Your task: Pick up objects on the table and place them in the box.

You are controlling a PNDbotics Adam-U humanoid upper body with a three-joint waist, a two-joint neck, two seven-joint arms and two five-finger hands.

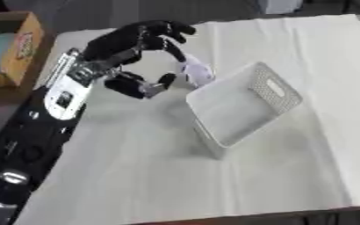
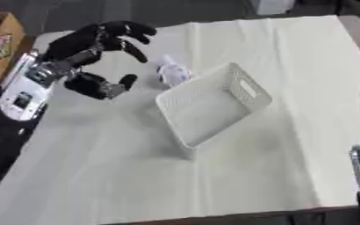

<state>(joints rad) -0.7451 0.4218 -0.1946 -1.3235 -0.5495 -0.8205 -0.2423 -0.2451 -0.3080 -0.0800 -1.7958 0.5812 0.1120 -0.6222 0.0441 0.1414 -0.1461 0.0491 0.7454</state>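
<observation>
Now | one white basket (image 1: 279, 94) | one pale object (image 2: 171, 72) | left robot hand (image 1: 129, 44) fingers apart, empty

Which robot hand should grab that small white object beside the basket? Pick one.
Left. The left robot hand hovers open right beside the white object, by the basket. The right arm shows only at the frame's edge.

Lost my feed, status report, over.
Left hand open, fingers spread beside small white object. Object on table, outside white basket. Right arm at frame's edge. Nothing in the way.
</observation>
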